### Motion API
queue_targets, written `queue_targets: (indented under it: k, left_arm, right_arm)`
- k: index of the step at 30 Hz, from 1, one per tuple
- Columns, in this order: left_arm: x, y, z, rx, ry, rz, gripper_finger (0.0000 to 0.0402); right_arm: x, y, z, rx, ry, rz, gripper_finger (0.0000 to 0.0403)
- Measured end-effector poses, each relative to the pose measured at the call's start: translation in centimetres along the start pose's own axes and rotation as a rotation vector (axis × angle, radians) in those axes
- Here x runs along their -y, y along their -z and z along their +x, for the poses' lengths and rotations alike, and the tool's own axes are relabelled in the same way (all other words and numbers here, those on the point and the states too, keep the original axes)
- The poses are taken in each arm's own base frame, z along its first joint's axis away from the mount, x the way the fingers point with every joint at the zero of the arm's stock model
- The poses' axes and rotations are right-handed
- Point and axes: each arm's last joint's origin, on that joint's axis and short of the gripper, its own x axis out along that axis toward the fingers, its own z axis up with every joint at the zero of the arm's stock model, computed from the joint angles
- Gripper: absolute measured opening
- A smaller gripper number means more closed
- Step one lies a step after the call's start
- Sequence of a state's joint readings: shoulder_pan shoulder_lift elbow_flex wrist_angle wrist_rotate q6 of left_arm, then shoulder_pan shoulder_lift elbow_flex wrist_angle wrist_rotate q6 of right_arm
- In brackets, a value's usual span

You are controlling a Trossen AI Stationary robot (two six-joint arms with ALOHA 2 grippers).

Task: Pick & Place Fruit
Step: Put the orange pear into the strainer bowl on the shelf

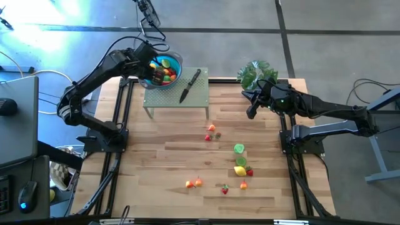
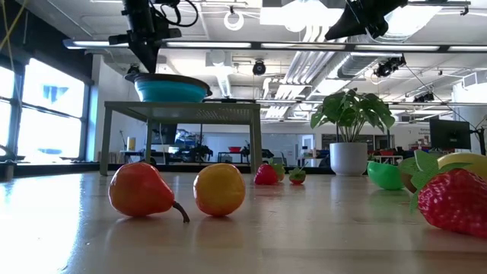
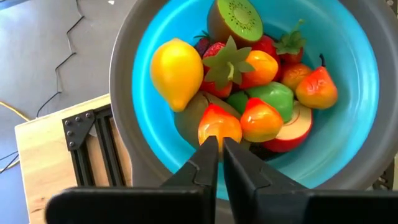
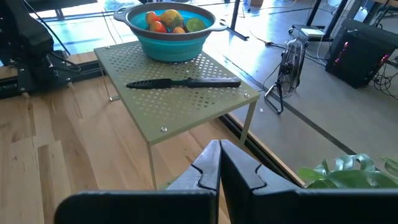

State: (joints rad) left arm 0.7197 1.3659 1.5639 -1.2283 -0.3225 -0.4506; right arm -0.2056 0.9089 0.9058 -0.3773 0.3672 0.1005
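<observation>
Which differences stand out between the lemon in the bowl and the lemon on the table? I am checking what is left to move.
The lemon in the bowl is packed against other fruit inside the blue bowl on the raised green stand; the lemon on the table lies on the bare wood, beside a strawberry. The first sits under the shut left gripper; the second has no gripper near it. Both are yellow.
</observation>
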Motion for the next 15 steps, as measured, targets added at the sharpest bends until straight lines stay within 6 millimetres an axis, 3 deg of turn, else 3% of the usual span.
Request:
queue_targets:
  k: [7, 15]
  left_arm:
    - [1.0, 0.5, -0.4, -0.005, 0.049, 0.070, 0.0001]
    - [2.4, 2.4, -4.4, 0.234, 0.184, 0.200, 0.0001]
  right_arm:
    - [0.0, 0.0, 0.0, 0.000, 0.000, 0.000, 0.0002]
    - [0.0, 0.0, 0.0, 0.000, -0.003, 0.007, 0.0002]
